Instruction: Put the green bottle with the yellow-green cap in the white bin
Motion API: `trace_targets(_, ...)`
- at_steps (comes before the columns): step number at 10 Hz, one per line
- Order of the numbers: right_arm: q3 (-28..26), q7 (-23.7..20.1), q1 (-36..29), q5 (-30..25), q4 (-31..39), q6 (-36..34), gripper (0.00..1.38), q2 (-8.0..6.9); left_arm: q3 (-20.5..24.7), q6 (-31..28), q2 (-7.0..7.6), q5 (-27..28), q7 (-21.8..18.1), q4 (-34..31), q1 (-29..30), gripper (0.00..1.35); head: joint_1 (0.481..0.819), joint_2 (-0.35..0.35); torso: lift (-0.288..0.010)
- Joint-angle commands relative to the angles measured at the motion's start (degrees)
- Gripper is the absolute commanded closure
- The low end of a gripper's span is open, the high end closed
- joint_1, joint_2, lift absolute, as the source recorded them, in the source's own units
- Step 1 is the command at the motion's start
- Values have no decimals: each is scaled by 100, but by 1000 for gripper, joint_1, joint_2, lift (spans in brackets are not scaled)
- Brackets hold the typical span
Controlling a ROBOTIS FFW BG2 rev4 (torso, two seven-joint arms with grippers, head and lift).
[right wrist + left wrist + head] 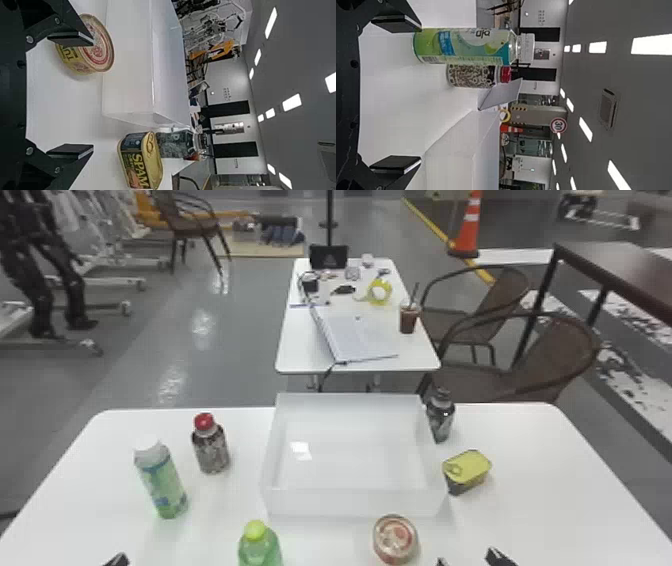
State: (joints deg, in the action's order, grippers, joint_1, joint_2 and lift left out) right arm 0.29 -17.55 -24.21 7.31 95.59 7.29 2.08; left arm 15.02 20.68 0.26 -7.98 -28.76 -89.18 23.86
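The job is at the approach, I judge, with the grasp still to make: the bottle [260,551] stands upright on the table [65,515] at the near edge of the head view, under its yellow-green cap [255,530], outside the bin [355,502] and just short of its near left corner. The left end effector [420,95] is spread wide and holds nothing; the right end effector [93,95] is also wide and empty, over on the right side, past the round tin [395,540]. The bottle lies between the two, to the right of the left end effector and nearer to it than to the right one, so the left looks the better choice. The next move calls for bringing it inward, setting one finger on each side of the bottle's body, and closing below the cap. After that comes a lift high enough for the base to clear the bin's near wall, then a shift forward and to the right before lowering. The white-capped bottle [162,485], also green, stands farther left and could be taken by mistake, while a low inward sweep might tip the target before the fingers are around it.
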Motion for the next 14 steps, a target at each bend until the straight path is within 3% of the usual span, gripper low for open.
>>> trace_targets(1,-2,-3,-5,-2,12,0,332,3,-404,-108,97,-186,-15,23,22,131,549,0,-100)
trace_targets(2,-11,-3,-23,-2,21,-9,332,3,-676,-248,554,-336,-94,32,14,133,549,0,-100)
trace_targets(3,-11,-3,-32,16,38,-26,332,56,-790,-380,932,-327,-420,50,-92,133,549,0,-100)
trace_targets(4,-11,-3,-14,33,65,-79,332,117,-632,-459,940,-116,-877,41,-215,136,549,0,-100)
trace_targets(5,-11,-3,4,33,56,-88,332,152,-149,-635,563,314,-1650,41,-364,136,549,0,-100)
trace_targets(6,-11,6,4,33,47,-88,332,135,484,-820,-26,877,-2626,41,-584,134,549,0,-100)
trace_targets(7,-11,6,4,24,47,-97,332,108,1099,-960,-41,1527,-3724,50,-874,136,549,0,-100)
trace_targets(8,-11,-3,-5,24,30,-88,332,91,1503,-978,-41,1940,-4339,120,-1120,136,549,0,-100)
trace_targets(9,-11,-3,-5,24,21,-88,332,82,1416,-1057,-41,1949,-4339,190,-1208,136,549,0,-100)
trace_targets(11,-2,-3,39,33,-5,-88,332,73,589,-1259,-41,1483,-4041,410,-1296,136,549,0,-100)
trace_targets(14,-2,-3,65,24,-32,-88,332,56,255,-1365,-41,1255,-4085,471,-1401,130,549,0,-100)
